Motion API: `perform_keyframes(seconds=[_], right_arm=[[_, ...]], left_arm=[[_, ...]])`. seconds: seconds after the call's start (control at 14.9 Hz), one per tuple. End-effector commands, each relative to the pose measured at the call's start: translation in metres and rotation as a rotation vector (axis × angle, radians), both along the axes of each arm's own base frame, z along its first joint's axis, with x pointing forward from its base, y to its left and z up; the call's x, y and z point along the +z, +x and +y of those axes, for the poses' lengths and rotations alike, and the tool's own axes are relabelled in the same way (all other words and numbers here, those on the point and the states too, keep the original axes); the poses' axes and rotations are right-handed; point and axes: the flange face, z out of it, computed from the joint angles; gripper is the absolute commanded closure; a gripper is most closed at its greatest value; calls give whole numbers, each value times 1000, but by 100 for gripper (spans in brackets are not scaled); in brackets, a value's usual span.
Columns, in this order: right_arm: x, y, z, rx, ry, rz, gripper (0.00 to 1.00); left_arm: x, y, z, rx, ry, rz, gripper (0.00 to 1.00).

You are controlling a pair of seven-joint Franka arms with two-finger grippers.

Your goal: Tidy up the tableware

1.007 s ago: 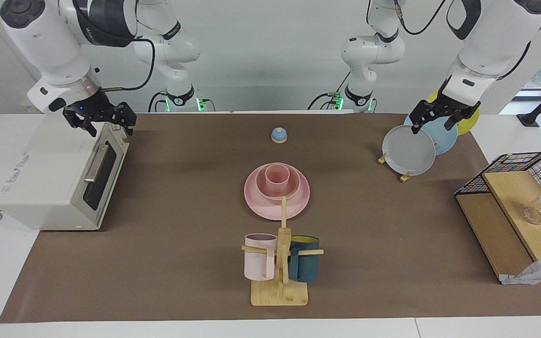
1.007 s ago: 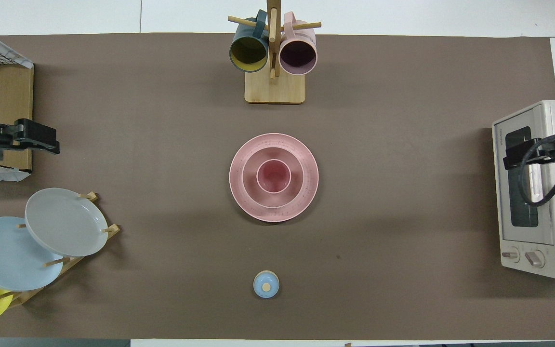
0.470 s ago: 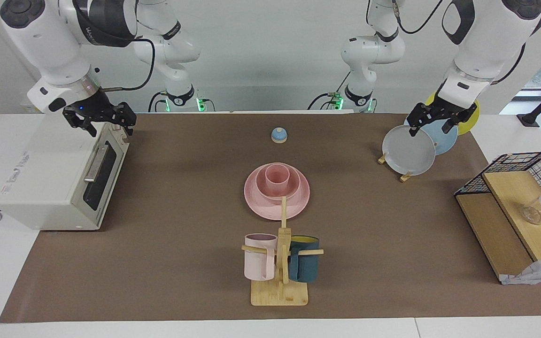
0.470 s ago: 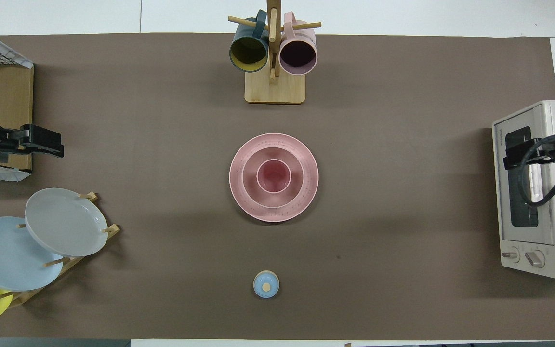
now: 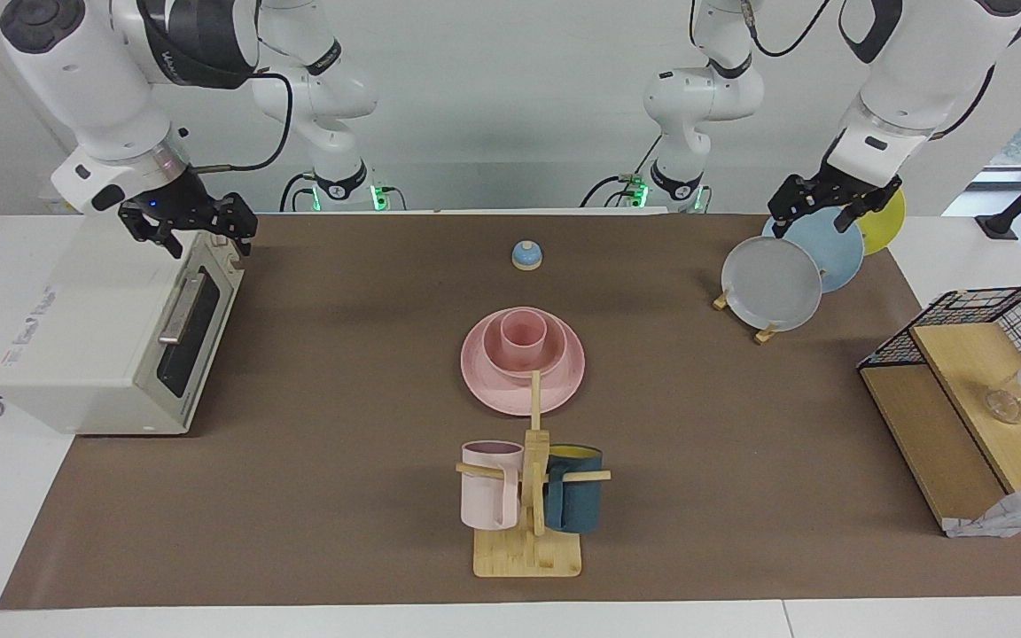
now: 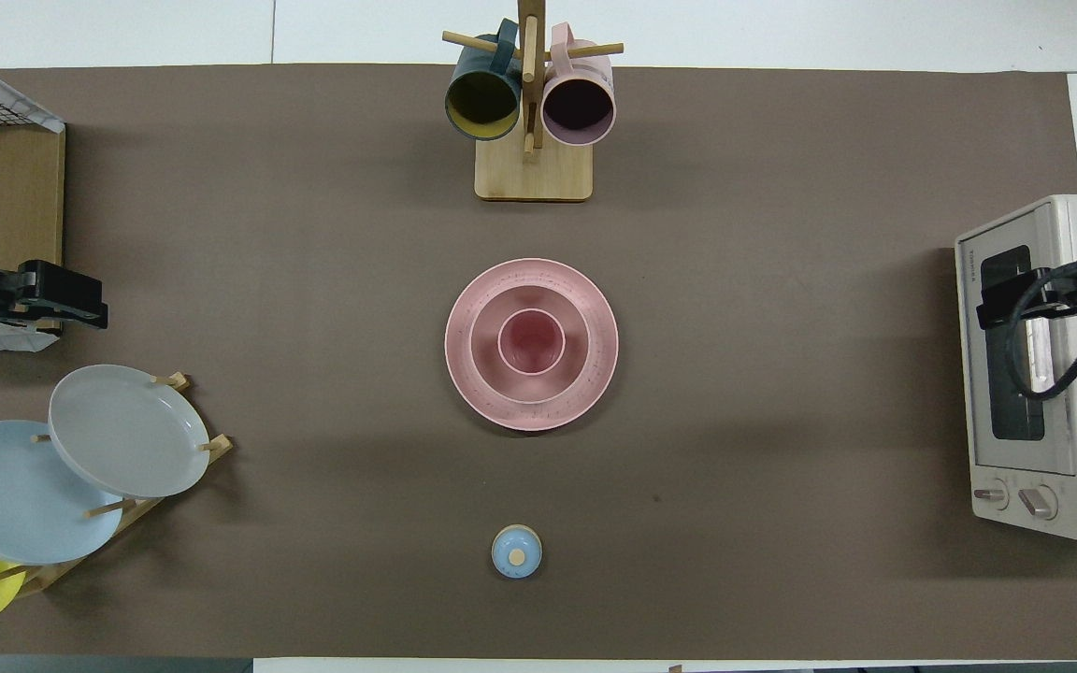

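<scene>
While both arms hang raised at their own ends of the bench (image 5: 315,496), neither touches anything. The left hand (image 5: 816,208) is held in the air over the rack of plates (image 5: 772,283) at the left arm's end, its dark fingers (image 5: 783,202) pointing downward and spread apart with nothing between them; from overhead the same hand (image 6: 57,297) shows just off the corner of the wooden shelf (image 6: 15,215). The right hand (image 5: 187,221) hovers over the top front edge of the toaster oven (image 5: 112,328), also tilted down, fingers apart and empty. Compared with a second ago, the left hand has shifted only slightly at the same height, so it still sits over the rack of plates; the right hand has not shifted, and nothing on the bench has moved. At the middle of the bench sits the matte pink set, nested: the wide flat plate (image 5: 484,390) lies at the bottom, the rounded bowl (image 5: 497,359) stands upright on its centre, and the small handleless cup (image 5: 523,337) stands upright inside the bowl, mouth up. That stack lies between the small blue bell (image 5: 526,255), nearer to the robots, and the wooden mug tree (image 5: 528,496) with its pale pink and dark blue mugs, farther from them.
</scene>
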Motion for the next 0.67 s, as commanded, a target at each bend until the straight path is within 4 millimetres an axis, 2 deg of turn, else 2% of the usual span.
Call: perform_keyframes(seconds=[0.0,0.6], right_arm=[[3,-4,-2,10,9,-1,0],[3,-4,-2,10,9,1,0]], left_arm=[[-4,-6,5,-16,-18,9,0],[-1,-1,8,-1,-58,-20,0]])
